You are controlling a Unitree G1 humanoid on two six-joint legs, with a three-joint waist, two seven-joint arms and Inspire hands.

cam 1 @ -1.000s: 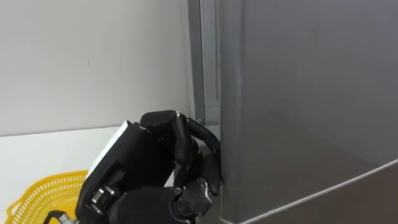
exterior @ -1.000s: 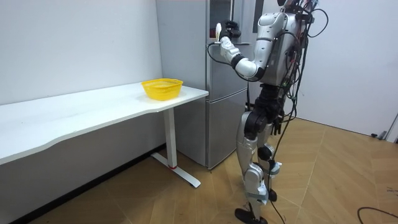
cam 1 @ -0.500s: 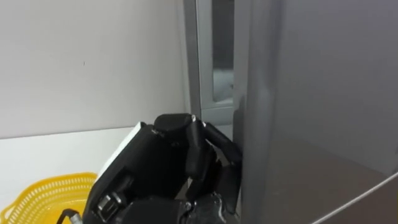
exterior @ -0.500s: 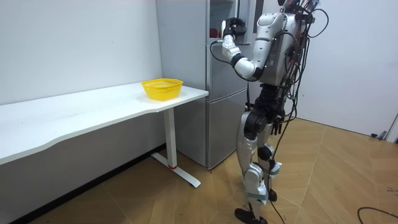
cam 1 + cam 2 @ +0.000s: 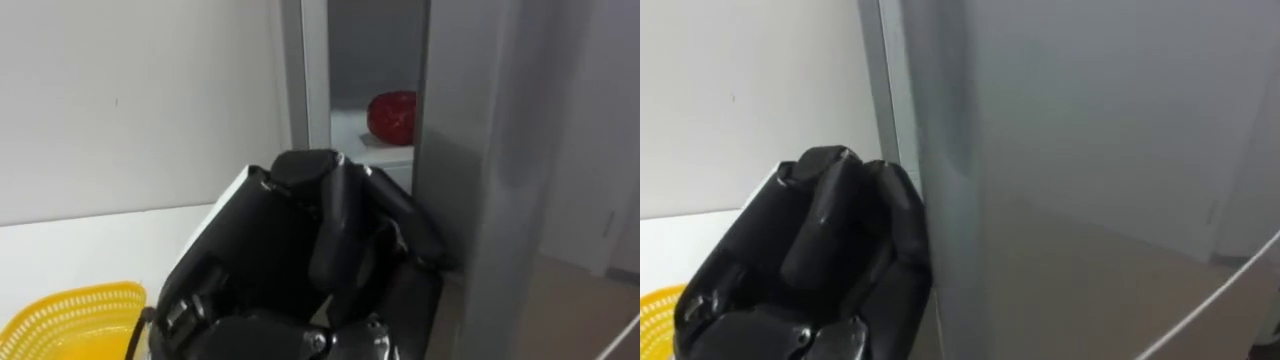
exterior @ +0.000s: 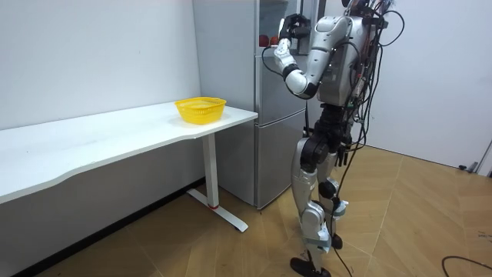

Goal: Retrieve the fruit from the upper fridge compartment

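- My left hand (image 5: 300, 255) has its fingers curled round the edge of the upper fridge door (image 5: 470, 180), which is partly open.
- Inside, a red item (image 5: 392, 117) sits on the shelf (image 5: 348, 130), untouched.
- I judge what's left is to open the door wider, reach in and take it.
- A yellow basket (image 5: 60, 320) stands on the table (image 5: 100, 240) to my left.

Left hand (image 5: 300, 260): fingertips are curling out of sight behind the fridge door (image 5: 490, 150) edge. Red item (image 5: 392, 116) inside: the door is covering its right side, so its kind is staying unclear. Yellow basket (image 5: 70, 318): the picture's lower-left edge is cutting it off.
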